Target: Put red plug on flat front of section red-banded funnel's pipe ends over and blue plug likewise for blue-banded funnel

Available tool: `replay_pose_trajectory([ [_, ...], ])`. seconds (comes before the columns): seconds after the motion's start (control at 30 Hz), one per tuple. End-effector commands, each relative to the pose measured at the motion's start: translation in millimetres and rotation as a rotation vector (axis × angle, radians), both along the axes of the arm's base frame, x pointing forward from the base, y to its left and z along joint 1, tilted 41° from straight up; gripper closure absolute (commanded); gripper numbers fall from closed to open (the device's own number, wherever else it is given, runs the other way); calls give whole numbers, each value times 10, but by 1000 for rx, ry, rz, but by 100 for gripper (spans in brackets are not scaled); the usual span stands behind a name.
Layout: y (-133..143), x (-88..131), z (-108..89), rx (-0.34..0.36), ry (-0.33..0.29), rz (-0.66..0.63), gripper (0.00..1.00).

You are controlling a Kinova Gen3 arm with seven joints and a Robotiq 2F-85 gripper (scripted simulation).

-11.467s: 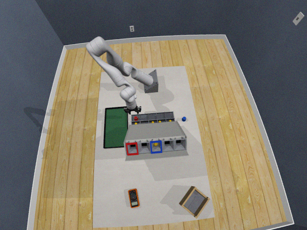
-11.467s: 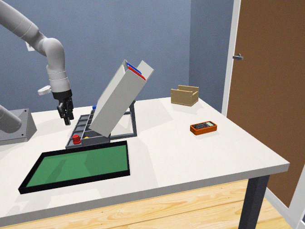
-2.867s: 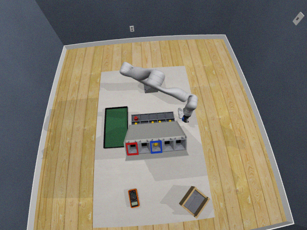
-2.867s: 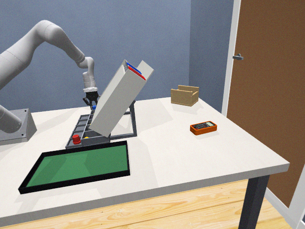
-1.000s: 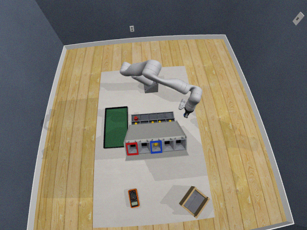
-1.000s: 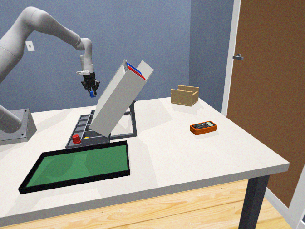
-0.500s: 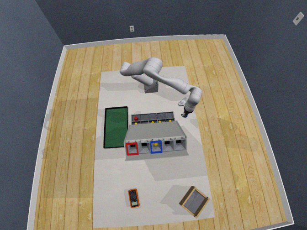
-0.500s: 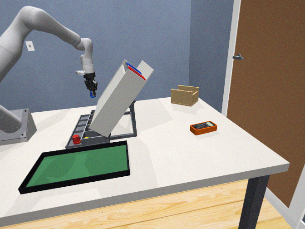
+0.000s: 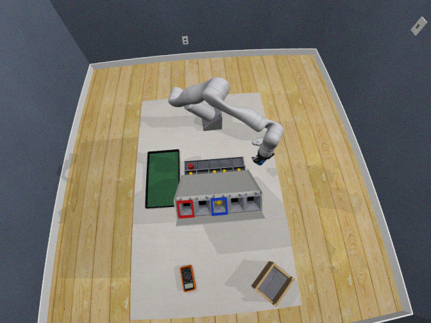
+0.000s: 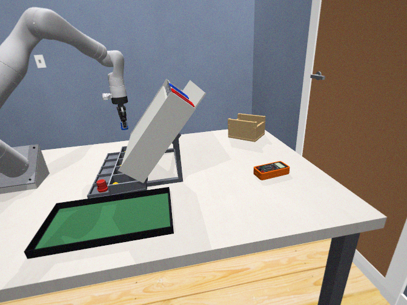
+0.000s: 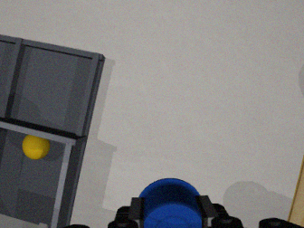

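Red plug (image 9: pixel 190 166) (image 10: pixel 102 186) sits in an end section, apparently done! Gripper (image 9: pixel 261 160) (image 10: pixel 123 124) (image 11: pixel 169 213) clasps the blue plug (image 9: pixel 260 162) (image 10: pixel 122 129) (image 11: pixel 172 210) aloft, between the tray (image 9: pixel 214 158) (image 10: pixel 117 189) (image 11: pixel 92 97) and the worktop's nearest long edge; its placement and release remain.

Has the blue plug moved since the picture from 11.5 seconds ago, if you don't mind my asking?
Yes: the blue plug has gone upward off the table, judged against it in the exterior view.
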State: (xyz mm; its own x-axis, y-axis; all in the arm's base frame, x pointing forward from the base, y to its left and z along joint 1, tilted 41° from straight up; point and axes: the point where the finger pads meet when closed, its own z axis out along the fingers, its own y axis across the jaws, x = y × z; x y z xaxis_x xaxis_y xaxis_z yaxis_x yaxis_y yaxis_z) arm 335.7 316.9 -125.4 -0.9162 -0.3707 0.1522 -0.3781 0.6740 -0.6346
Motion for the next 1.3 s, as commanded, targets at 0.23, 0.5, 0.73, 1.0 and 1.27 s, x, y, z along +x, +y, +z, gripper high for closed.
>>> replay_pose_trajectory([
  [0.23,35,-26,-22,31,-114,-104,100],
  [0.5,-946,-22,826,33,-133,-130,100],
  [0.73,-1100,-8,1009,33,-133,-130,100],
  [1.0,-1985,-32,1719,33,-160,-161,100],
  [1.27,-2209,-24,1958,33,-160,-161,100],
])
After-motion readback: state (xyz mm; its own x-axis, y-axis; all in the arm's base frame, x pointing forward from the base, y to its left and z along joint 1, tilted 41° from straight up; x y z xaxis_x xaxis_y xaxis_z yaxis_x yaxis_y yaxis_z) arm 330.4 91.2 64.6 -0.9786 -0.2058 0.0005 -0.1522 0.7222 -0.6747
